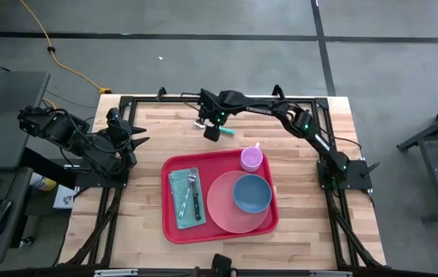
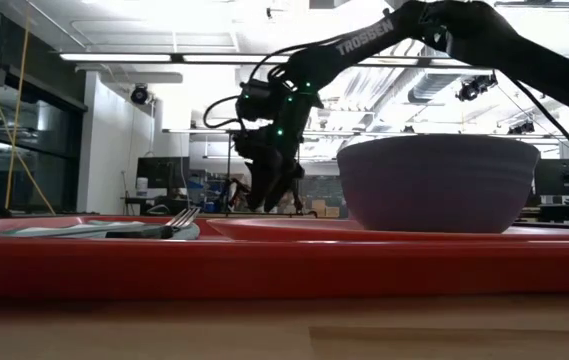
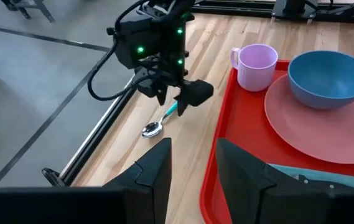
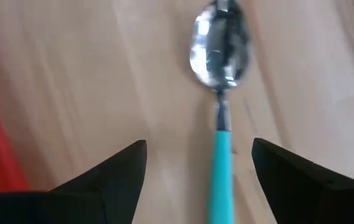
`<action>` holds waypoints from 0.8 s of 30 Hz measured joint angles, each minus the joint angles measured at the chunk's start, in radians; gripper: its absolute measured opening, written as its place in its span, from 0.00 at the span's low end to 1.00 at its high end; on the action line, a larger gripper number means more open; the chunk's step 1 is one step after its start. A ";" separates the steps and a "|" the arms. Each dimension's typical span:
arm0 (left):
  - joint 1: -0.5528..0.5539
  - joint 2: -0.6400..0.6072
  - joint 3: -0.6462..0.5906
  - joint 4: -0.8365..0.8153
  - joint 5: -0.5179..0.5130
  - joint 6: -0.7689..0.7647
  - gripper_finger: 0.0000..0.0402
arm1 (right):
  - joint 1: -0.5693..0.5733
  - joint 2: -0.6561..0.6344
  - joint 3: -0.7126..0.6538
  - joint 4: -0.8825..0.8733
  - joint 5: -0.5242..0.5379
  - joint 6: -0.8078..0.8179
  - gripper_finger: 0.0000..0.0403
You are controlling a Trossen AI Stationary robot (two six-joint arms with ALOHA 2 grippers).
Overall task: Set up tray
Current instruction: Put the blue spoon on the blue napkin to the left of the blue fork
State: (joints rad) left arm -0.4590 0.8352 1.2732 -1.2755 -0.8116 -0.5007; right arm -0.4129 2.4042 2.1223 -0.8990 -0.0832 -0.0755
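One spoon [image 1: 225, 131] remains off the tray [image 1: 174, 227], which sits mid-surface, in the high view; we log the right tool [image 1: 213, 132] above it and the left tool [image 1: 132, 140] parked aside, half spread. Right wrist view: fingers [image 4: 111, 171] spread astride the teal handle; a skewed pinch could skid it. Left wrist view: bare wood offers room beside the tray rim.

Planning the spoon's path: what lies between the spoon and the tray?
Only bare wood. In the left wrist view, the spoon lies on the table beside the tray rim, under the right gripper, nothing between.
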 joint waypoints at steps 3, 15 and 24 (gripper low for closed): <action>0.000 0.000 0.000 -0.001 0.000 0.000 0.39 | -0.016 0.000 0.000 -0.002 0.020 0.020 0.67; 0.000 0.000 0.000 -0.014 0.000 0.000 0.39 | -0.038 0.008 0.001 -0.038 -0.028 0.004 0.67; 0.000 0.000 0.000 -0.017 0.000 0.001 0.39 | -0.034 0.029 0.001 -0.195 0.026 -0.012 0.67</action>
State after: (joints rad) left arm -0.4590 0.8352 1.2732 -1.2926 -0.8112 -0.4995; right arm -0.4465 2.4329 2.1231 -1.0940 -0.0573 -0.0875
